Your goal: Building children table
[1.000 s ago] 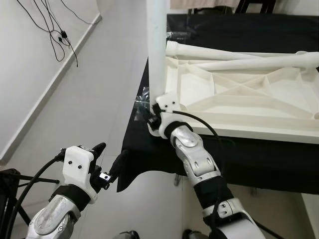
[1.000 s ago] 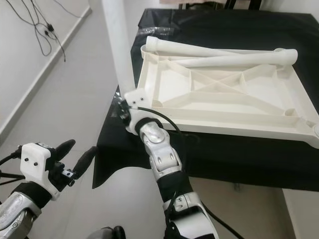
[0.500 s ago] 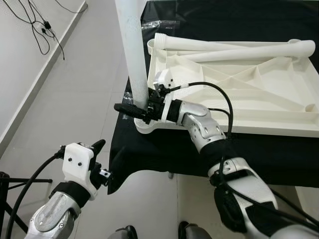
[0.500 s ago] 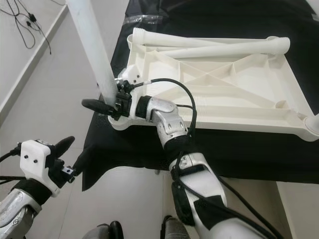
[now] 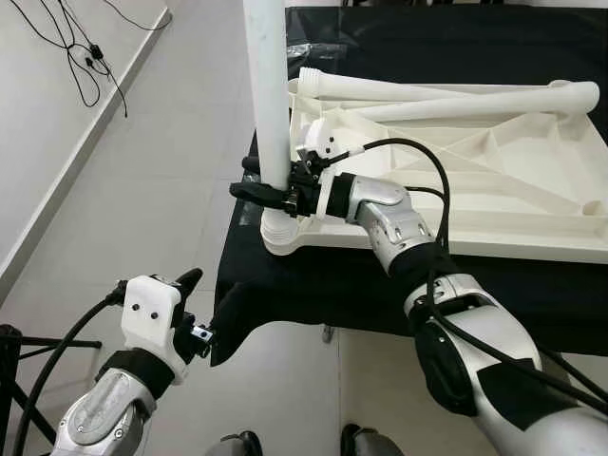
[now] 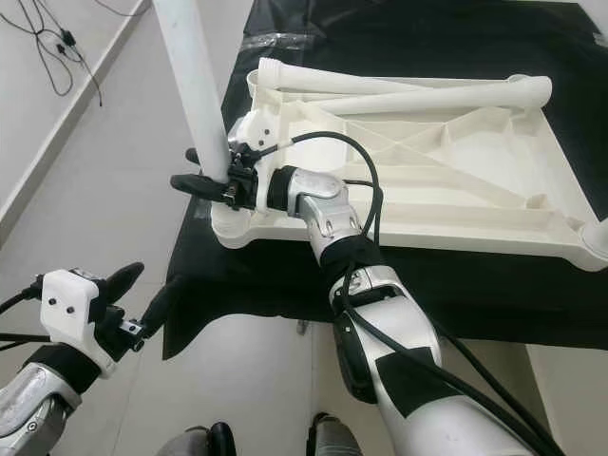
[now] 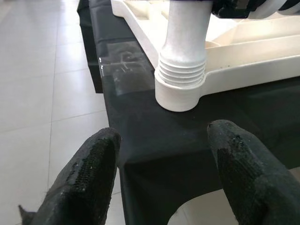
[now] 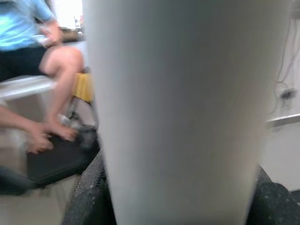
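Observation:
A white plastic tabletop [image 5: 494, 190] lies upside down on a black-covered table [image 5: 532, 285]. One white leg [image 5: 266, 95] stands upright in its near-left corner socket [image 5: 285, 237], with the threaded end [image 7: 180, 77] partly showing above the socket. My right gripper [image 5: 252, 179] is shut on this leg just above the thread; the leg [image 8: 183, 108] sits between its fingers. My left gripper [image 5: 211, 294] hangs open, low and to the left of the table corner, holding nothing. Two loose legs [image 5: 408, 90] lie across the far side of the tabletop.
Black cables [image 5: 85, 57] hang against the left wall. A dark stand's legs [image 5: 19, 351] are at the lower left. A clear plastic bag [image 5: 309, 52] lies on the cloth behind the leg. A seated person [image 8: 33, 56] is beyond the leg.
My right gripper has swung round from low by the leg to grip the leg sideways. The leg now stands straighter in its socket. The head view has shifted; the left arm stayed put.

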Controlling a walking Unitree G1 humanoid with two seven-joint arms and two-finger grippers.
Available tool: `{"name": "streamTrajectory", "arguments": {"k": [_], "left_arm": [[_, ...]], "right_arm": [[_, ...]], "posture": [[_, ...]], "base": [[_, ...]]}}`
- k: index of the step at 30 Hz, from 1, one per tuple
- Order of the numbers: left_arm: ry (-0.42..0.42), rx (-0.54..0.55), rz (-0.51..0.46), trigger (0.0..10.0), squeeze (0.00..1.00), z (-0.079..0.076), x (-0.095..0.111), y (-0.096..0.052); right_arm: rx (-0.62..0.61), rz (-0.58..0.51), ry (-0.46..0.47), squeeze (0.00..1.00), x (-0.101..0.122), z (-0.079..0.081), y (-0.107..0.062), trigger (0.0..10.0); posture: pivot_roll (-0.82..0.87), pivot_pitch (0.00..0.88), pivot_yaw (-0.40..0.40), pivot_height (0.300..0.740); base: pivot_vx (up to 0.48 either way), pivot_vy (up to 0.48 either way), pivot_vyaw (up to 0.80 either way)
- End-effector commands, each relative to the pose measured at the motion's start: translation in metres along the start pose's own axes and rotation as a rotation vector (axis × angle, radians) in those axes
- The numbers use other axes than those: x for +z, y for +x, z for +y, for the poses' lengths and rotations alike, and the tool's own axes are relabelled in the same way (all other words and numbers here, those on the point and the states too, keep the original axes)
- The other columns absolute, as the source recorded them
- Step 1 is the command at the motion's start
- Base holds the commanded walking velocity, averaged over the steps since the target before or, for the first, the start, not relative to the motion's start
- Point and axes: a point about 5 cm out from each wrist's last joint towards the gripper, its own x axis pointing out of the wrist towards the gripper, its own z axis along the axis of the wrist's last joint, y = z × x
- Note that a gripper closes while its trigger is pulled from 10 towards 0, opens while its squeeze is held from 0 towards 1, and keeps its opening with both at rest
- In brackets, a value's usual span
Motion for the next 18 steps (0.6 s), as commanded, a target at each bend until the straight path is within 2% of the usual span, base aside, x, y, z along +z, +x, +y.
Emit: {"name": "streamTrajectory", "arguments": {"k": [1, 2, 3, 4, 5, 6, 7, 8, 9, 11, 12, 13, 14, 15, 16, 18], "left_arm": [[-0.004, 0.002, 0.015, 10.0, 0.0, -0.001, -0.003, -0.005], [-0.004, 0.002, 0.017, 10.0, 0.0, -0.001, -0.003, -0.007], [-0.004, 0.002, 0.017, 10.0, 0.0, -0.001, -0.003, -0.007], [-0.011, 0.007, 0.016, 10.0, 0.0, 0.001, -0.002, -0.007], [-0.016, 0.007, 0.017, 10.0, 0.0, 0.002, -0.002, -0.006], [-0.016, 0.007, 0.017, 10.0, 0.0, 0.002, -0.002, -0.006], [-0.015, 0.001, 0.02, 10.0, 0.0, 0.002, -0.003, -0.005], [-0.016, -0.003, 0.023, 10.0, 0.0, 0.003, -0.003, -0.005], [-0.016, -0.005, 0.026, 10.0, 0.0, 0.004, -0.004, -0.005], [-0.019, -0.006, 0.028, 10.0, 0.0, 0.005, -0.005, -0.004], [-0.019, -0.006, 0.028, 10.0, 0.0, 0.005, -0.005, -0.004], [-0.017, -0.006, 0.025, 10.0, 0.0, 0.004, -0.005, -0.003], [-0.013, 0.0, 0.02, 10.0, 0.0, 0.004, -0.006, -0.002], [-0.013, 0.0, 0.02, 10.0, 0.0, 0.004, -0.006, -0.002], [-0.011, 0.013, 0.016, 10.0, 0.0, 0.005, -0.005, -0.001], [-0.011, 0.018, 0.015, 10.0, 0.0, 0.006, -0.005, -0.001]], "right_arm": [[-0.404, 0.243, 0.077, 0.0, -0.053, 0.005, -0.016, 0.0], [-0.673, 0.328, 0.068, 0.0, -0.067, 0.007, -0.028, 0.0], [-0.673, 0.328, 0.068, 0.0, -0.067, 0.007, -0.028, 0.0], [-0.704, 0.388, 0.145, 0.0, -0.089, 0.054, -0.03, 0.0], [-0.702, 0.382, 0.199, 0.0, -0.097, 0.09, -0.03, 0.0], [-0.702, 0.382, 0.199, 0.0, -0.097, 0.09, -0.03, 0.0], [-0.631, 0.367, 0.26, 0.0, -0.101, 0.112, -0.025, 0.0], [-0.605, 0.337, 0.229, 0.0, -0.097, 0.111, -0.019, 0.0], [-0.599, 0.319, 0.184, 0.0, -0.095, 0.102, -0.014, 0.0], [-0.614, 0.305, 0.162, 0.0, -0.093, 0.088, -0.008, 0.0], [-0.614, 0.305, 0.162, 0.0, -0.093, 0.088, -0.008, 0.0], [-0.624, 0.305, 0.16, 0.0, -0.093, 0.083, -0.005, 1.6], [-0.609, 0.277, 0.163, 0.0, -0.088, 0.077, 0.001, 10.0], [-0.609, 0.277, 0.163, 0.0, -0.088, 0.077, 0.001, 10.0], [-0.572, 0.213, 0.167, 1.0, -0.076, 0.074, 0.008, 10.0], [-0.534, 0.172, 0.184, 1.0, -0.068, 0.074, 0.012, 10.0]], "posture": [[0.07, 0.263, -0.025, 0.74], [0.07, 0.263, -0.025, 0.74], [0.07, 0.263, -0.025, 0.74], [0.06, 0.271, 0.008, 0.74], [0.05, 0.279, 0.019, 0.74], [0.05, 0.279, 0.019, 0.74], [0.04, 0.261, 0.022, 0.74], [0.05, 0.261, 0.028, 0.74], [0.06, 0.263, 0.027, 0.74], [0.06, 0.24, 0.016, 0.74], [0.06, 0.24, 0.016, 0.74], [0.07, 0.238, 0.009, 0.74], [0.07, 0.233, 0.007, 0.74], [0.07, 0.233, 0.007, 0.74], [0.07, 0.231, 0.008, 0.74], [0.07, 0.231, 0.007, 0.74]], "base": [[0.0, 0.0, 0.0], [0.0, 0.0, 0.0], [0.0, 0.0, 0.0], [0.0, 0.0, 0.0], [0.0, 0.0, 0.0], [0.0, 0.0, 0.0], [0.0, 0.0, 0.0], [0.0, 0.0, 0.0], [0.0, 0.0, 0.0], [0.0, 0.0, 0.0], [0.0, 0.0, 0.0], [0.0, 0.0, 0.0], [0.0, 0.0, 0.0], [0.0, 0.0, 0.0], [0.0, 0.0, 0.0], [0.0, 0.0, 0.0]]}}
